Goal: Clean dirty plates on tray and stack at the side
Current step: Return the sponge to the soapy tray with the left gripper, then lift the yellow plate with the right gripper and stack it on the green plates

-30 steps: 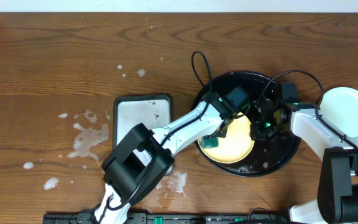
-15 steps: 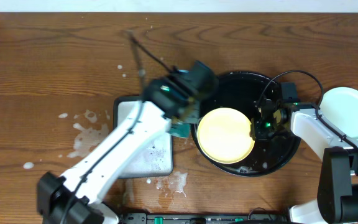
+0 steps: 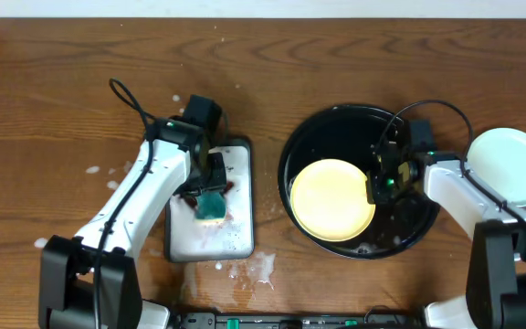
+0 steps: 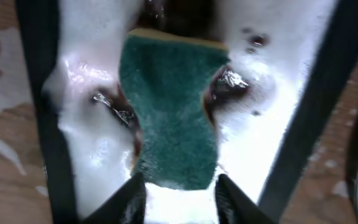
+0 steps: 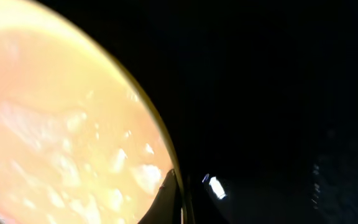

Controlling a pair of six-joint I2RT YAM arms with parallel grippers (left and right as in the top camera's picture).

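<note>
The yellow plate [image 3: 330,199] lies in the round black tray [image 3: 310,137], wet and foamy; it also shows in the right wrist view [image 5: 55,124]. My right gripper [image 3: 373,187] is shut on the plate's right rim, with one dark finger [image 5: 168,200] lying over the edge. A pale mint-white plate [image 3: 511,166] sits on the table to the right of the tray. My left gripper [image 3: 210,194] is over the small white tray, opening over a green sponge [image 4: 173,112] that rests in the suds. Its fingertips [image 4: 134,198] flank the sponge's near end.
The small white dark-rimmed tray [image 3: 179,233] holds soapy water and stands left of the black tray. Foam splashes [image 3: 131,206] lie on the wood to the left and below it. A black cable [image 3: 126,96] loops above my left arm.
My left arm has swung left from the yellow plate to the small white tray, carrying the sponge, and set it in the suds. My right gripper has stayed on the plate's rim.
</note>
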